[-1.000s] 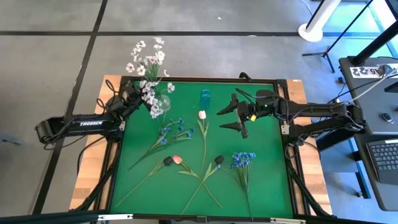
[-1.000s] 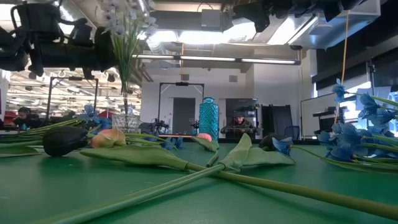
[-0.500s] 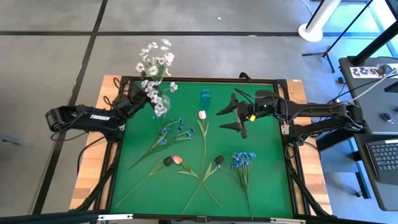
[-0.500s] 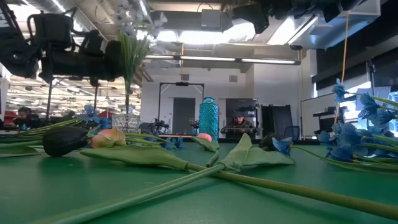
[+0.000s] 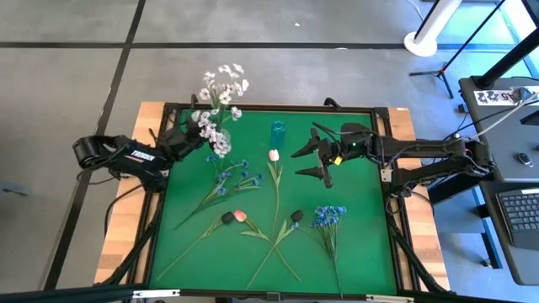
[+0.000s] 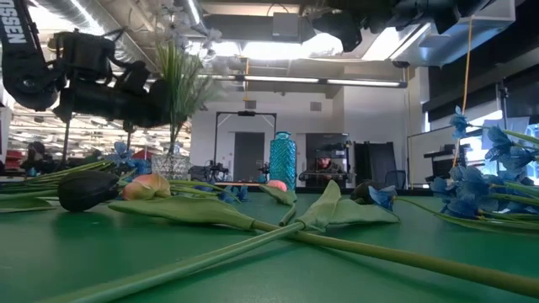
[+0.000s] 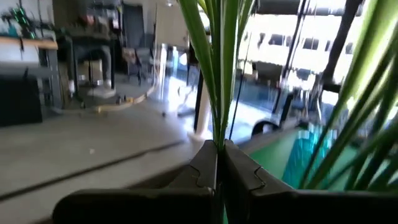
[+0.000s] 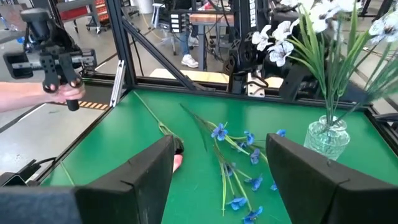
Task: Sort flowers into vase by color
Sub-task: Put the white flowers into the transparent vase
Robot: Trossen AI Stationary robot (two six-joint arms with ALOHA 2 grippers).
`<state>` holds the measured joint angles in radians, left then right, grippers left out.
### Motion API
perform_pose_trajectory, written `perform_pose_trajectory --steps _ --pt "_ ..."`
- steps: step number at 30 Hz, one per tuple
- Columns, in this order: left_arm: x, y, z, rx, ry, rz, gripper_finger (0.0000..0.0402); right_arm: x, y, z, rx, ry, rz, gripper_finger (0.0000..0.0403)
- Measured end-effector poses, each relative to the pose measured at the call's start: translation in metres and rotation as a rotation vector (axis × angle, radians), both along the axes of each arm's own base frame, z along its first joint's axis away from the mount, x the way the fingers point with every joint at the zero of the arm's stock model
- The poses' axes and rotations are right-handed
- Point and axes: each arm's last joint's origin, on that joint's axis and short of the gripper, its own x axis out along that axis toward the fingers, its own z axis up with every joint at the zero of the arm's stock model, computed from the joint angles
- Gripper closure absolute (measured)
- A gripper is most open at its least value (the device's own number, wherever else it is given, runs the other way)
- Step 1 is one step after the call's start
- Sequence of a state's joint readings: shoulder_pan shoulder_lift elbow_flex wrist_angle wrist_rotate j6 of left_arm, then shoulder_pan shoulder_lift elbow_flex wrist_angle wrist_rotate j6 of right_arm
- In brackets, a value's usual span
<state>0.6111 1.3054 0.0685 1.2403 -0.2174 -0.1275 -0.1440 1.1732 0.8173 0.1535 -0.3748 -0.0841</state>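
My left gripper (image 5: 200,135) is over the table's far left corner, shut on a spray of white blossoms (image 5: 223,84) with green stems (image 6: 174,84). The spray stands above a clear glass vase (image 5: 221,141), which shows in the right wrist view (image 8: 326,138) with white blossoms over it. A blue vase (image 5: 278,132) stands to its right. My right gripper (image 5: 313,157) hovers open right of a pale tulip (image 5: 274,155). Blue sprays (image 5: 233,177) (image 5: 328,216) and a pink tulip (image 5: 241,216) lie flat on the green mat. My left gripper pinches the green stems of the white spray (image 7: 217,134) between its two shut fingers (image 7: 202,171), coming level from the table's left side, across the stems. The spray stands nearly upright, blossoms above the fingers. A thin stem (image 6: 172,139) runs down to the glass vase; whether it is inside I cannot tell.
A dark and a pink tulip with long stems and leaves lie crossed near the mat's near edge. A black frame (image 5: 269,108) rims the table. In the right wrist view a person's hand with a controller (image 8: 59,68) shows beyond the table.
My left gripper has moved down and a little toward the table's right, toward the glass vase, carrying the white spray. The blossoms have shifted right with it and the spray stands closer over the vase. My right gripper has kept open and nearly still.
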Motion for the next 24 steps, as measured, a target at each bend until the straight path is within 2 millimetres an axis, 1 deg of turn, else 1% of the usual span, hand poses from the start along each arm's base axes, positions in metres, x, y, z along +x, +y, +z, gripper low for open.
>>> perform_pose_trajectory --steps 4,9,18,24 --pt "0.003 -0.004 -0.007 -0.043 0.062 -0.024 0.0388 0.000 0.000 0.000 0.000 0.001 0.000 0.0150" --pt "0.007 -0.011 -0.008 -0.042 0.080 -0.046 0.0360 0.000 0.000 0.000 0.000 0.001 0.000 0.0150" --pt "0.012 -0.023 -0.010 0.046 0.196 0.076 0.0320 0.000 0.000 0.000 0.006 0.002 -0.001 0.0150" --pt "0.013 -0.028 -0.010 0.067 0.236 0.139 0.0282 0.000 0.000 0.000 0.008 0.002 -0.001 0.0150"
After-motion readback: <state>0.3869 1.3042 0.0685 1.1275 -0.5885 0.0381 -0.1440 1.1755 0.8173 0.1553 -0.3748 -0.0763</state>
